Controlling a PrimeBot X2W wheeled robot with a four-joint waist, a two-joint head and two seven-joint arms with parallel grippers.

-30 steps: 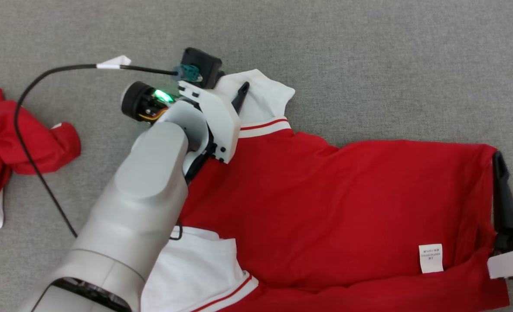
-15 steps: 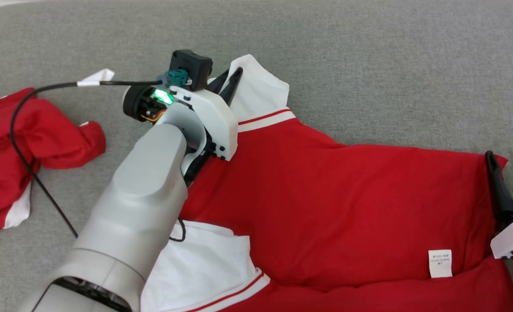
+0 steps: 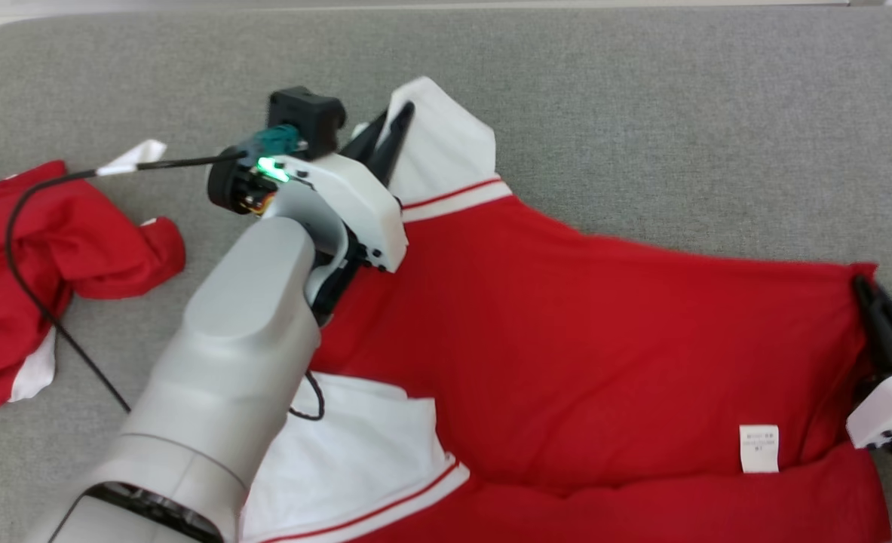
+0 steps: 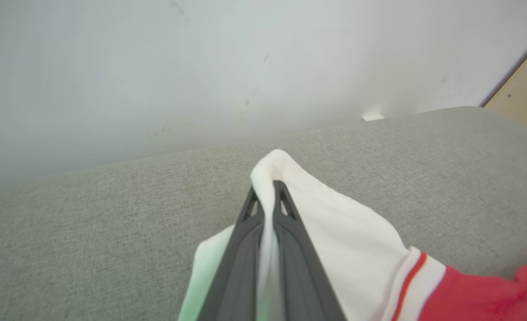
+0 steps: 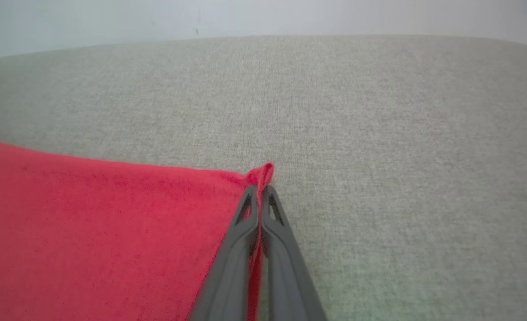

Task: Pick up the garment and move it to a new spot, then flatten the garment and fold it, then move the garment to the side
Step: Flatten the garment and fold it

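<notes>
The garment (image 3: pixel 604 354) is a red shirt with white sleeves, lying spread over the grey surface (image 3: pixel 642 113) in the head view. My left gripper (image 3: pixel 400 113) is shut on the tip of its far white sleeve (image 3: pixel 446 158), and the left wrist view shows white cloth (image 4: pixel 334 232) pinched between the dark fingers (image 4: pixel 245 254) of that gripper (image 4: pixel 267 187). At the right edge my right gripper (image 3: pixel 864 290) is shut on the red hem corner (image 5: pixel 263 171); in the right wrist view this gripper (image 5: pixel 259 189) has its two fingers (image 5: pixel 285 263) pressed together over a thin fold of red cloth.
A second red and white garment (image 3: pixel 38 264) lies crumpled at the left. My left arm's black cable (image 3: pixel 31 302) trails over it. Near the lower right of the shirt sits a white label (image 3: pixel 759 449). A pale wall (image 4: pixel 201 67) rises behind the grey surface's far edge.
Both grippers have shut on the garment, the left on the white sleeve tip and the right on the red hem corner. The sleeve tip has risen. The head camera has shifted.
</notes>
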